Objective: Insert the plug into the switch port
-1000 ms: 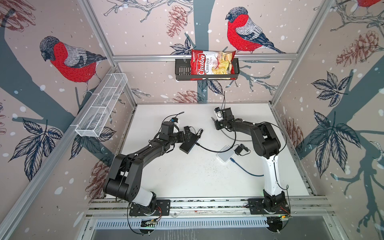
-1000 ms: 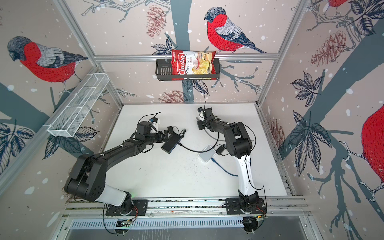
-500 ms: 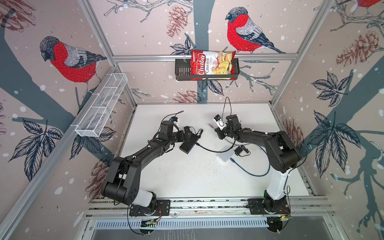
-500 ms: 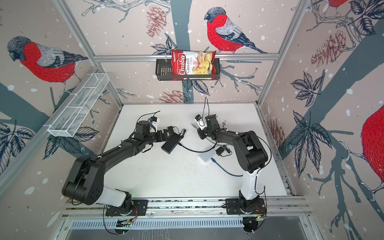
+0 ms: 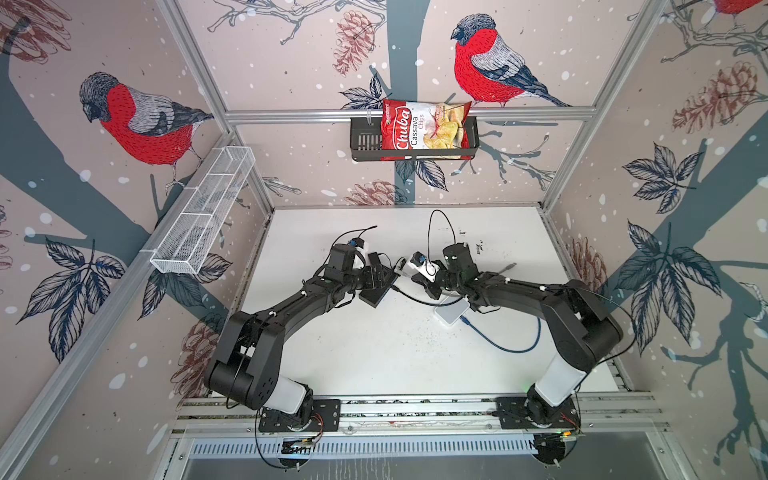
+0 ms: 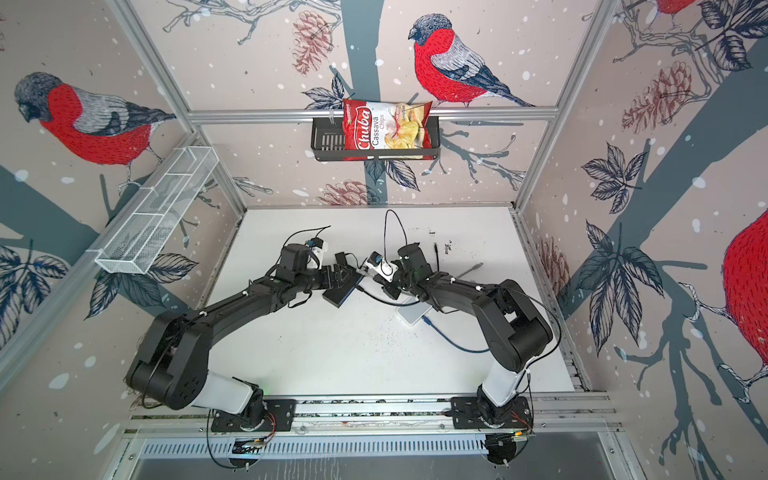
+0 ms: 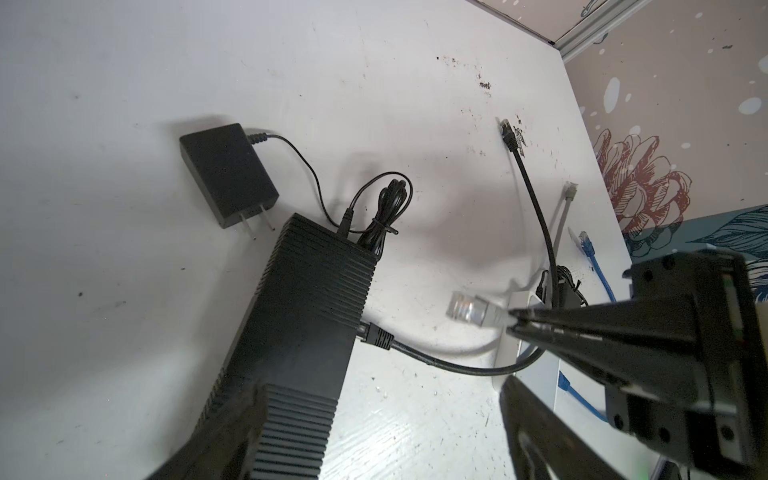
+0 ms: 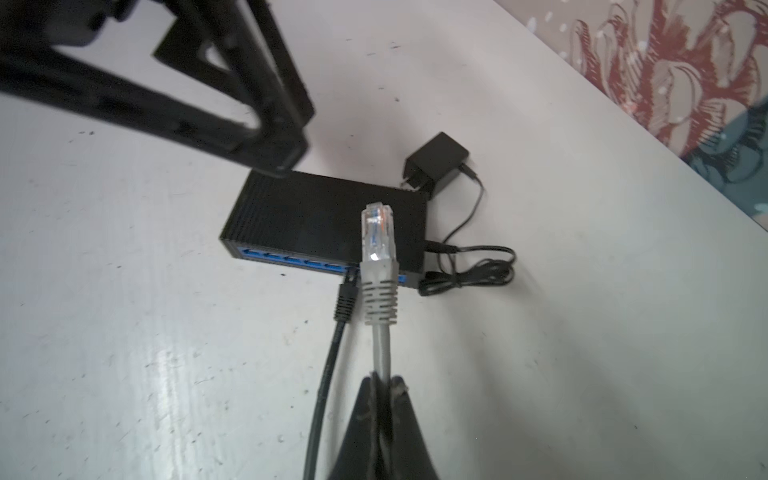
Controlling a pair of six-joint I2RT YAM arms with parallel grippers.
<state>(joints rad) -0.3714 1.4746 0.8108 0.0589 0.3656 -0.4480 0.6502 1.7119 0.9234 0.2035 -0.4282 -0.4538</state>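
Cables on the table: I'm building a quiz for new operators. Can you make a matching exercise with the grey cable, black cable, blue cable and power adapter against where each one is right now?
Things:
1. grey cable
2. black cable
3. blue cable
4. power adapter

States:
A. plugged into the switch
B. lying loose with bare prongs
C. pinched in the right gripper
D. leading off from the white box

Pairs: 1-C, 2-A, 3-D, 4-B
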